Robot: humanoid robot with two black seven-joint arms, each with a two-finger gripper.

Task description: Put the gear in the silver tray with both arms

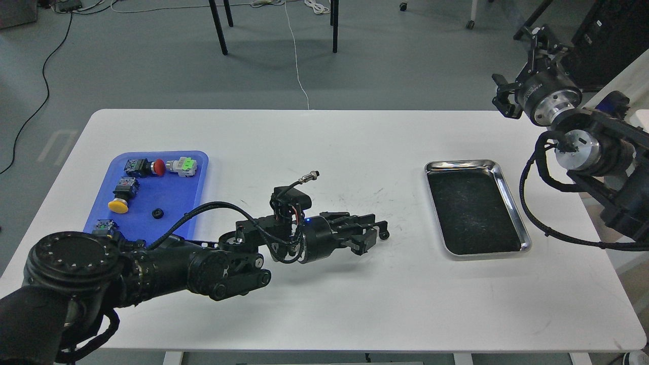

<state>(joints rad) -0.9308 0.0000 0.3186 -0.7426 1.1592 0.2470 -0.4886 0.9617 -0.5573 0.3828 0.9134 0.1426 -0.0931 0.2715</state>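
The silver tray (509,195) lies on the right part of the white table, shiny rim, dark scratched bottom, nothing in it. My left gripper (379,234) reaches across the middle of the table, left of the tray and low over the surface. Its fingers are closed on a small black round gear (384,234) at their tips. My right gripper (503,95) hangs high beyond the table's far right corner, well above and behind the tray, with its two fingers apart and nothing between them.
A blue plastic tray (197,172) at the left holds push-button switches with red (158,167), green (188,165) and yellow (118,205) caps, and a small black ring (158,213). The table's right edge runs just past the silver tray.
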